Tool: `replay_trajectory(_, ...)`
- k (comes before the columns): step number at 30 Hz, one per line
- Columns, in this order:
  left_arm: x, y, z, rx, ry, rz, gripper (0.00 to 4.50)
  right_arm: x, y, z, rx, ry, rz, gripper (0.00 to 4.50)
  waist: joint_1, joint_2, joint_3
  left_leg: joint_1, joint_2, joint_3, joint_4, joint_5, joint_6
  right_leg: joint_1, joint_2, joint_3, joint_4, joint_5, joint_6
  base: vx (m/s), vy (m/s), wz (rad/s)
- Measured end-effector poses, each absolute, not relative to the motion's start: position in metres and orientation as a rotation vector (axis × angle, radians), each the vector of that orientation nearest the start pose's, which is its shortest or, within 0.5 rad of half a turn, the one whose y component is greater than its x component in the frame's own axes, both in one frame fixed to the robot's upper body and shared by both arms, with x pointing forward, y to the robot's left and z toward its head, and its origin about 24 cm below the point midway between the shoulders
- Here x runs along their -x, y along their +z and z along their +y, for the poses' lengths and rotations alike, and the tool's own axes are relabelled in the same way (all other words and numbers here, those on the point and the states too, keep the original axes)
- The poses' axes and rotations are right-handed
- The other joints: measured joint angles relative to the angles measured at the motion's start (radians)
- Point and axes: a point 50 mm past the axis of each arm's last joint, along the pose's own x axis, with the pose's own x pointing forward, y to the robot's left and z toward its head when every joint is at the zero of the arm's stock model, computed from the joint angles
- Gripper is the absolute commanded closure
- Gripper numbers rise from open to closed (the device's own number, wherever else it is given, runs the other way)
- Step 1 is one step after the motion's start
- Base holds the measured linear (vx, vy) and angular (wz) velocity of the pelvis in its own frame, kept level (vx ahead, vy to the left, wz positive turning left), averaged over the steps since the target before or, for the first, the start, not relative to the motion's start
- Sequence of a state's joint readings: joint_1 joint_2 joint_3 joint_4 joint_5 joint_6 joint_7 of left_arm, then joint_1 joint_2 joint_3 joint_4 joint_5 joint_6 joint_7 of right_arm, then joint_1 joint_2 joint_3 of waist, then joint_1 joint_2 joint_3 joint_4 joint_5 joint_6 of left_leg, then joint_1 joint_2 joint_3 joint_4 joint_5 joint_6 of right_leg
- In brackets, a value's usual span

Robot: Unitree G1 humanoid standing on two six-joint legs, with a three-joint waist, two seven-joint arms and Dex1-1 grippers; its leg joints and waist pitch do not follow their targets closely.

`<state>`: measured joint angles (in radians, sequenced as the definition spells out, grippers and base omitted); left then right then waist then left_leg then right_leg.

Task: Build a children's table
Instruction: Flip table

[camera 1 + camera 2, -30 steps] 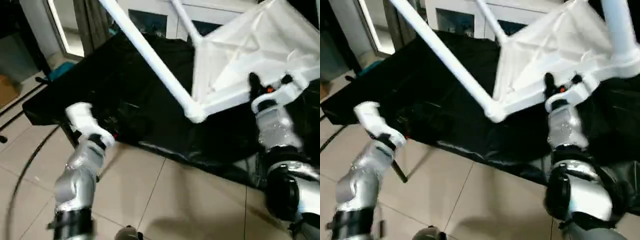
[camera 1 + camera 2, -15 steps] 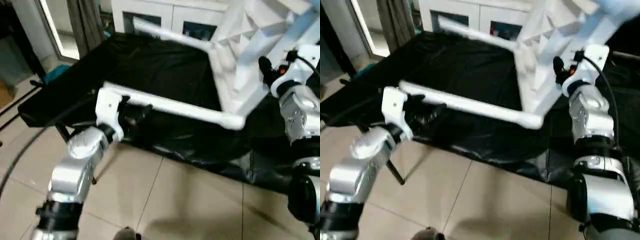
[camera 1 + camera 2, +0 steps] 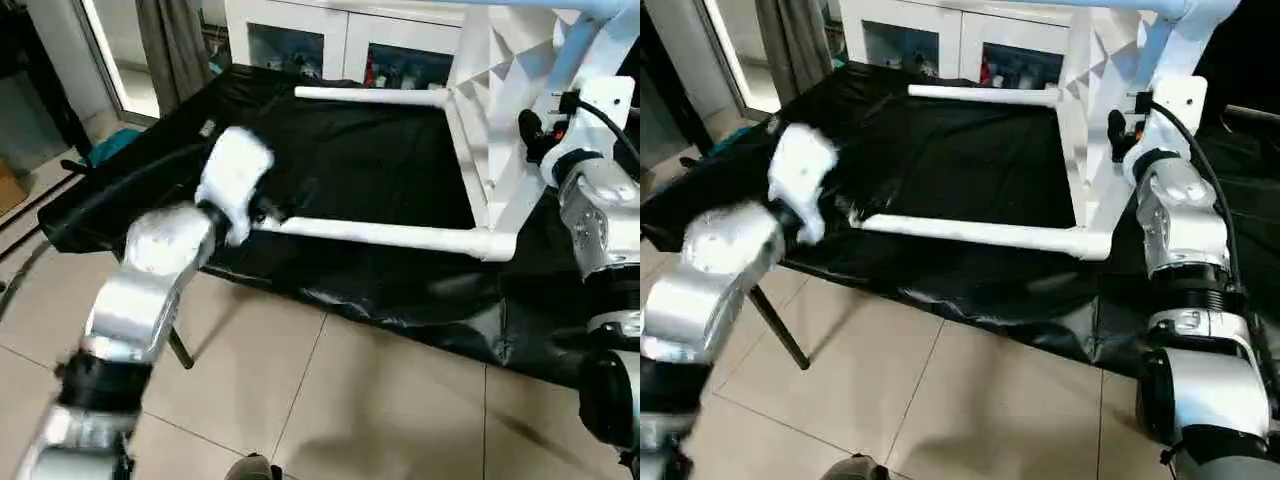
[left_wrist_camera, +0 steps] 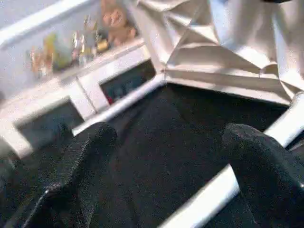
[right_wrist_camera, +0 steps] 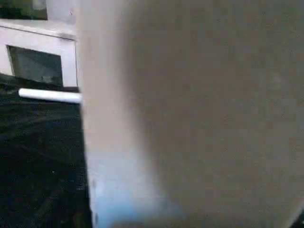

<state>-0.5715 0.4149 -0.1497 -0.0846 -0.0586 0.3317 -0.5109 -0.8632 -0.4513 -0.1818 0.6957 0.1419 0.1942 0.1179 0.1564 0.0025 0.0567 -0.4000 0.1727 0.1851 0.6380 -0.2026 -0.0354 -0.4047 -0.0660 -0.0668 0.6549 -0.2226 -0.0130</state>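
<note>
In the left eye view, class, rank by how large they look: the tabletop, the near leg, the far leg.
1. Tabletop, though partly cut off.
2. Near leg.
3. Far leg, which is further from the camera, so its real length may match.

The children's table [image 3: 500,130] is stood on edge at frame right, legs [image 3: 380,233] extended leftward; a cabinet [image 3: 330,40] is set behind.

The left forearm [image 3: 135,300] is showing a brushed silver shell with a black band near the elbow and a white housing at the wrist. The right forearm [image 3: 1180,235] is wearing the same silver casing, with black ribbed rings and a bulky silver-and-black joint below. A black cable [image 3: 1200,160] is curving from its white wrist block. The fingers [image 4: 80,171] are looking matte black and rounded.
</note>
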Motion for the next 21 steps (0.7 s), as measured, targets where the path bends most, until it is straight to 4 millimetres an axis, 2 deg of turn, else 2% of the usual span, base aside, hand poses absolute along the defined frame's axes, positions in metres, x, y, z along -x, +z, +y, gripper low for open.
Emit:
replay_trajectory(2,-0.323,0.193,0.121,-0.58,-0.679,-0.224,0.38,-0.389,0.175,-0.249,0.121,-0.094,-0.02,1.42,-0.007,-0.001,0.001,0.0,0.0,0.0,0.0,0.0,0.0,0.0,0.0,0.0,0.0,0.0,0.0,0.0,0.0,0.0)
replay_trajectory(4,-0.323,0.199,0.112,-0.628,-0.697,-0.262,0.38,-0.39,0.172,-0.244,0.134,-0.084,-0.009,1.32,-0.013,-0.001,0.001,-0.001,0.0,0.0,0.0,0.0,0.001,0.0,0.0,0.0,0.0,0.0,0.0,0.0,0.0,0.0)
replay_trajectory(5,-0.324,0.203,0.107,-0.665,-0.704,-0.289,0.38,-0.391,0.169,-0.242,0.141,-0.084,-0.001,1.32,-0.015,-0.001,0.001,-0.001,0.0,0.0,0.0,0.001,0.002,-0.001,0.0,0.0,0.0,0.0,0.0,0.0,0.0,0.0)
replay_trajectory(8,-0.326,0.217,0.094,-0.755,-0.694,-0.377,0.38,-0.392,0.16,-0.236,0.147,-0.091,0.021,0.93,-0.016,-0.002,0.001,-0.001,0.0,0.0,-0.001,0.002,0.001,-0.001,0.0,0.0,0.0,0.0,0.0,0.0,0.0,0.0)
replay_trajectory(10,-0.327,0.225,0.087,-0.795,-0.679,-0.43,0.38,-0.392,0.154,-0.235,0.156,-0.104,0.041,0.88,-0.017,-0.001,0.001,-0.001,0.0,0.0,-0.001,0.002,0.001,-0.001,0.0,0.0,0.0,0.0,0.0,0.0,0.0,0.0)
replay_trajectory(16,-0.327,0.236,0.08,-0.836,-0.652,-0.501,0.38,-0.393,0.132,-0.229,0.128,-0.094,0.096,0.88,-0.018,-0.001,0.001,-0.001,0.0,0.0,-0.002,0.002,0.0,-0.002,0.0,0.0,0.0,0.0,0.0,0.0,0.0,0.0)
replay_trajectory(19,-0.33,0.241,0.08,-0.857,-0.619,-0.524,0.38,-0.392,0.126,-0.23,0.116,-0.09,0.099,1.25,-0.017,-0.001,0.001,-0.001,0.0,0.0,-0.001,0.002,0.0,-0.002,0.0,0.0,0.001,0.001,-0.001,0.0,0.0,0.0)
replay_trajectory(21,-0.332,0.245,0.082,-0.884,-0.579,-0.543,0.38,-0.392,0.124,-0.23,0.115,-0.083,0.098,1.33,-0.018,-0.001,0.001,-0.001,0.0,0.0,-0.001,0.002,0.0,-0.002,0.0,0.0,0.001,0.001,-0.001,0.0,0.0,0.0)
